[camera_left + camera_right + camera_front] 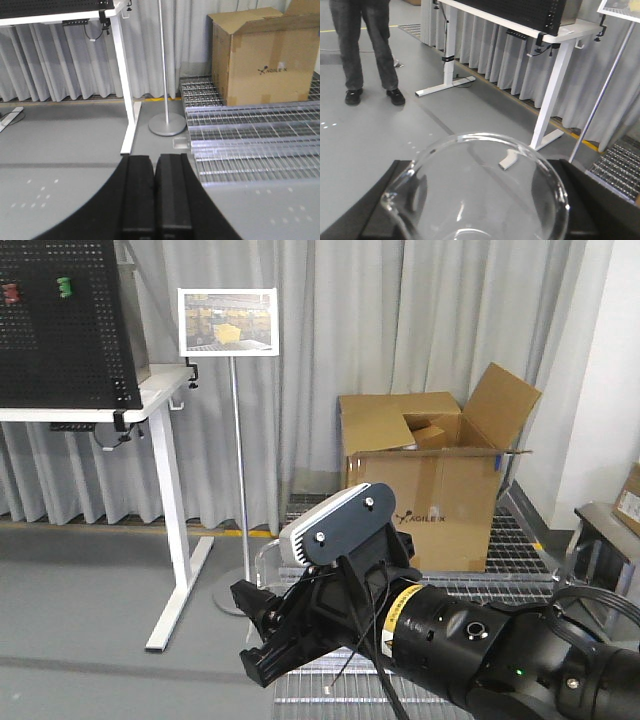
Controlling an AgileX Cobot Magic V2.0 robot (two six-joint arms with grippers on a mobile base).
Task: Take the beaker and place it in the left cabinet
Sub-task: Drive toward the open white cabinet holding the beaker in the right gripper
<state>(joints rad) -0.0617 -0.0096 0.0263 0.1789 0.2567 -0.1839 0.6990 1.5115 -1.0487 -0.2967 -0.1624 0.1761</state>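
Observation:
The clear glass beaker point(470, 200) fills the bottom of the right wrist view, with its round rim up and its pour spout at the lower left. My right gripper point(482, 215) is shut on it, one black finger on each side. In the front view this gripper point(256, 632) points left above the floor, and the beaker's faint clear rim point(267, 562) shows above the fingers. My left gripper point(155, 167) is shut and empty, its black fingers pressed together over the grey floor. The left cabinet is out of view.
A white desk point(165, 390) with a black pegboard point(60, 320) stands at the left. A sign on a thin pole point(238, 440) and an open cardboard box point(430, 480) on metal grating point(250, 145) stand ahead. A person's legs point(370, 55) are near the desk.

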